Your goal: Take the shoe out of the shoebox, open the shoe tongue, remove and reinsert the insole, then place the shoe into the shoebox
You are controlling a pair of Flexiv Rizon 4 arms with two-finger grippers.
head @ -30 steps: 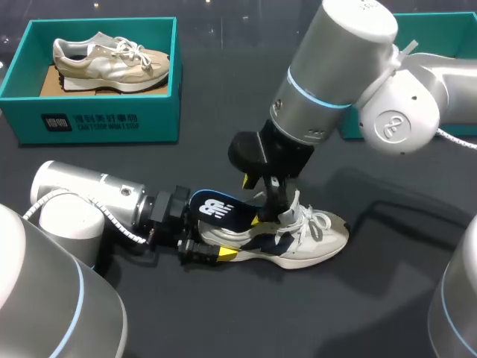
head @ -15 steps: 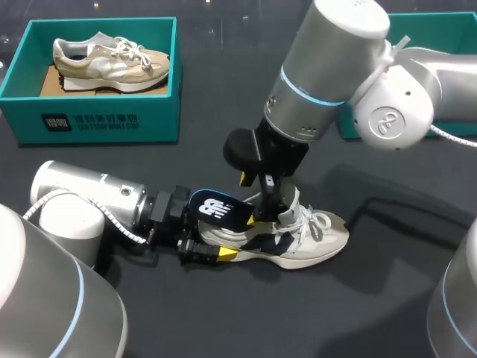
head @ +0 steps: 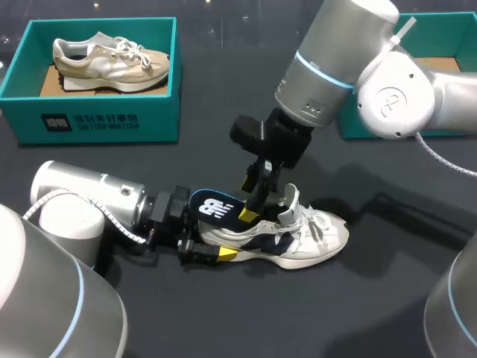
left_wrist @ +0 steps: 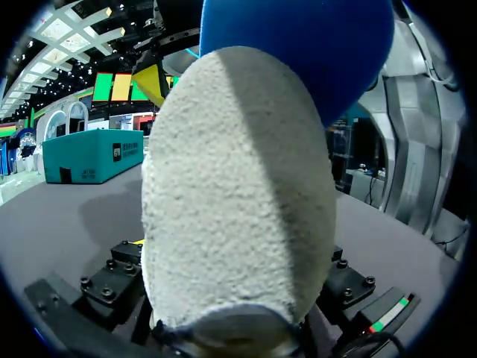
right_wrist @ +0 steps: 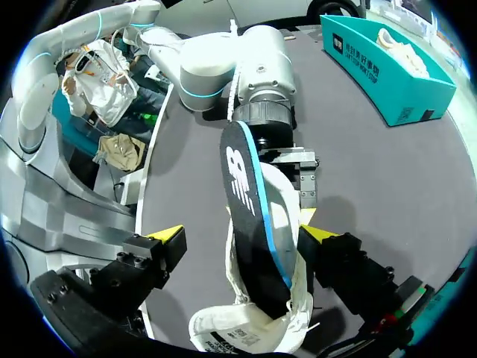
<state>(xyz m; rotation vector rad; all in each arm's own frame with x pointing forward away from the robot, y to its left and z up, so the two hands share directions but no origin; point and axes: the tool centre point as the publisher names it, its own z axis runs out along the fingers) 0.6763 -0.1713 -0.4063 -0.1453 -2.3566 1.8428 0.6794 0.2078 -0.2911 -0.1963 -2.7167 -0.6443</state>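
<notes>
Here: blue insole [head: 215,208] w/ white logo, half out of shoe [head: 313,239].

I record the shoe [head: 298,242] as white with navy side panels and white laces. Its insole [head: 215,208] is dark blue with a white logo. The shoebox [head: 104,119] is teal with black print, and the second shoe [head: 108,60] inside it is beige and cream.

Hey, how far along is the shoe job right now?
Done: the white shoe is out on the table with its tongue raised. In hand: the left gripper clamps the heel, and the blue insole sticks halfway out between the right gripper's open fingers. I can't tell whether it's coming out or going in. Left: seat the insole, box the shoe.
</notes>
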